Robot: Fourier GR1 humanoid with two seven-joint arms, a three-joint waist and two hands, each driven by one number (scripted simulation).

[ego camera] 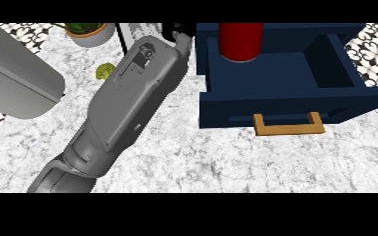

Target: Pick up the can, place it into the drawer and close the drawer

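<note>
Can stands upright at back-left of the open drawer, left hand just beside, grasp state cannot tell; withdrawing carelessly could topple it, or a snag could stop the closing.

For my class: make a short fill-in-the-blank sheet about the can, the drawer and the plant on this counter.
1. The ____ can stands upright inside the drawer.
2. The dark blue drawer is ____, not closed.
3. In the head view, the potted plant stands to the ____ of the drawer.
Missing words: red; open; left.
</note>
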